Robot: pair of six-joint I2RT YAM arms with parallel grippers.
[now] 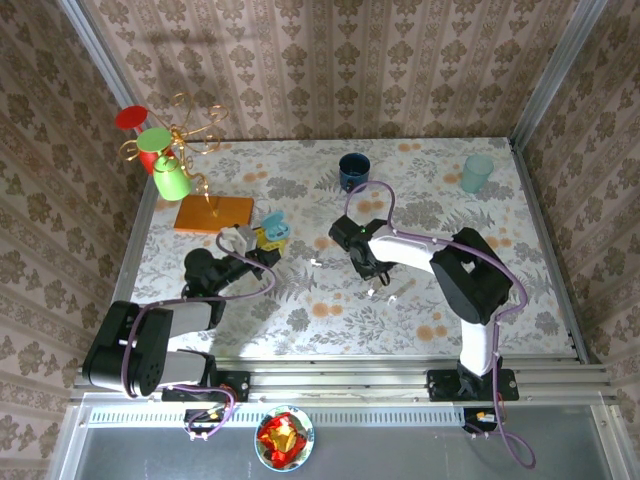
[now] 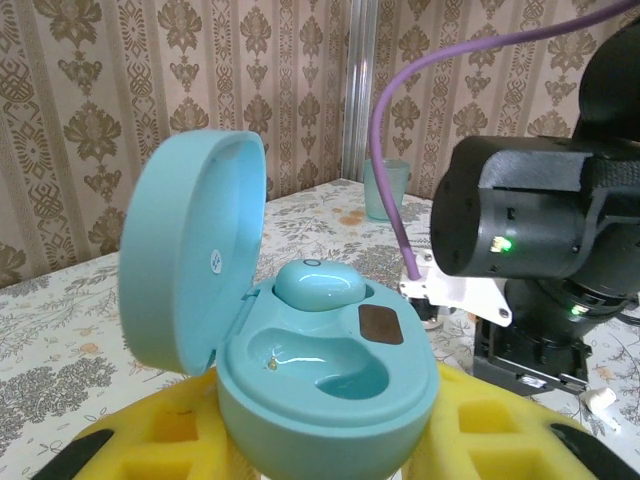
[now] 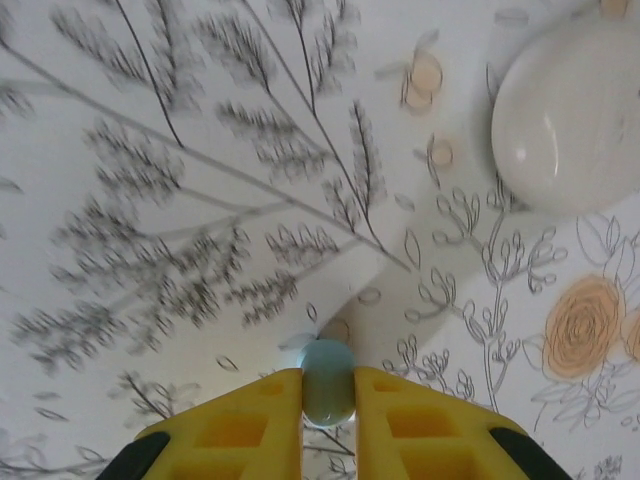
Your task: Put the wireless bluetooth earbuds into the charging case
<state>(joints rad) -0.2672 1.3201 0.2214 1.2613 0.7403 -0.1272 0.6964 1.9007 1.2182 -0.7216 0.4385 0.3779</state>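
My left gripper (image 2: 328, 435) is shut on the light blue charging case (image 2: 330, 370), its yellow fingers (image 2: 495, 420) pressing either side of the base. The lid (image 2: 190, 260) stands open to the left. One pale blue earbud (image 2: 318, 283) sits in the far socket, while the near socket is bare. In the top view this case (image 1: 276, 226) is held left of centre. Over the floral table, my right gripper (image 3: 327, 395) is shut on a second pale blue earbud (image 3: 327, 378); from above, the right gripper (image 1: 374, 278) is near the table's middle.
A white pebble-like case (image 3: 572, 108) lies on the table ahead of the right gripper. Small white pieces (image 1: 315, 263) (image 1: 404, 290) lie near the middle. A dark blue cup (image 1: 353, 170), a pale teal cup (image 1: 477, 172), an orange board (image 1: 213, 213) and a green mug (image 1: 170, 181) stand at the back.
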